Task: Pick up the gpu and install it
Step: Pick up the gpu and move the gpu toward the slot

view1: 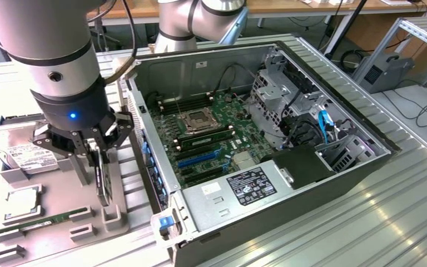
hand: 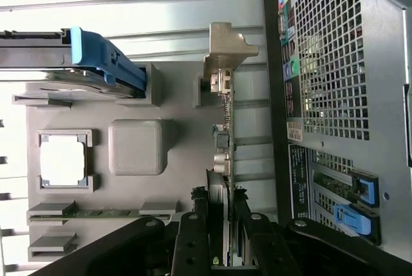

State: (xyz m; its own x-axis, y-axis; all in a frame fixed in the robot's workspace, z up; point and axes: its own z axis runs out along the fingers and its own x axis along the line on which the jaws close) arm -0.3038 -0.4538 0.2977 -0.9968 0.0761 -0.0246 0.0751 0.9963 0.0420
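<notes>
1. Here, the gpu (view1: 104, 181) is held on edge above the grey holder tray (view1: 58, 186), at about 8 o'clock in the exterior view. Its lower end hangs clear above a grey bracket of the tray.
2. In the wrist view the gpu (hand: 222, 141) shows as a thin dark strip, with its silvery end bracket (hand: 226, 44) at the far end from the fingers.
3. The gripper (view1: 98, 161) points straight down over the card. In the wrist view the gripper (hand: 220, 215) has one black finger against each face, clamped on the gpu.
4. On the tray, at 9 o'clock from the gpu in the exterior view, lie a CPU (view1: 22, 203) and a green RAM stick (view1: 39, 221). A silver hard drive (view1: 20, 147) sits at 10 o'clock.
5. The open computer case (view1: 332, 183) lies just beside the tray, at 3 o'clock from the gpu. Its motherboard (view1: 213, 133) is exposed.
6. The wrist view shows the case's perforated rear panel (hand: 335, 64) alongside the card.
</notes>
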